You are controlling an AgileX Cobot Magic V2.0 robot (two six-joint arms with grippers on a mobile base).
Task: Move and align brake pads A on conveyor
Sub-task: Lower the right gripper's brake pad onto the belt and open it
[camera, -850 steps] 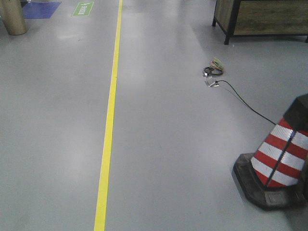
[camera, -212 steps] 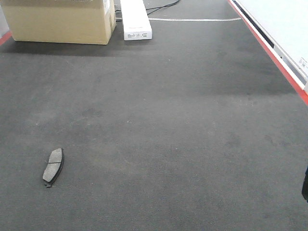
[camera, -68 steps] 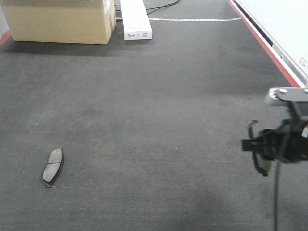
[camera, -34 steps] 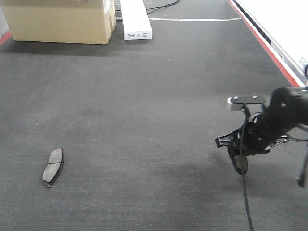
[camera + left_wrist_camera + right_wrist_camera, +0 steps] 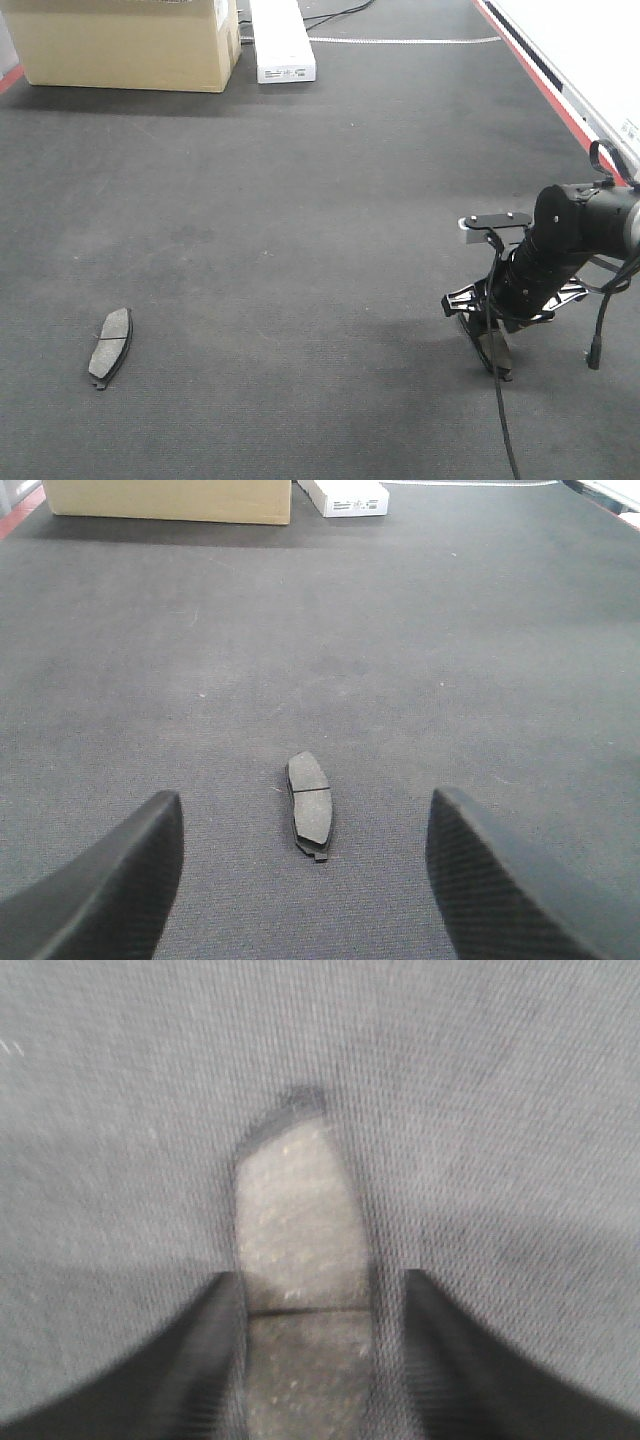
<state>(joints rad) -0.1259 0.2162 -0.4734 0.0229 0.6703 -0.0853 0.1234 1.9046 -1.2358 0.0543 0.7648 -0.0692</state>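
One brake pad (image 5: 110, 346) lies flat on the left of the dark conveyor (image 5: 330, 200). The left wrist view shows this pad (image 5: 310, 812) a little ahead of my left gripper (image 5: 305, 798), which is wide open and holds nothing. On the right, my right gripper (image 5: 488, 335) is down at the belt over a second brake pad (image 5: 498, 354). In the right wrist view that pad (image 5: 300, 1230) sits between the jaws. The left finger is against its edge, while a strip of belt shows beside the right finger.
A cardboard box (image 5: 120, 45) and a long white box (image 5: 280, 40) stand at the far end of the belt. A red side rail (image 5: 560, 105) runs along the right edge. A black cable (image 5: 505, 430) trails from the right arm.
My right arm has come in from the right edge with a pad, moved left and dropped down to the belt. The left pad has not moved.
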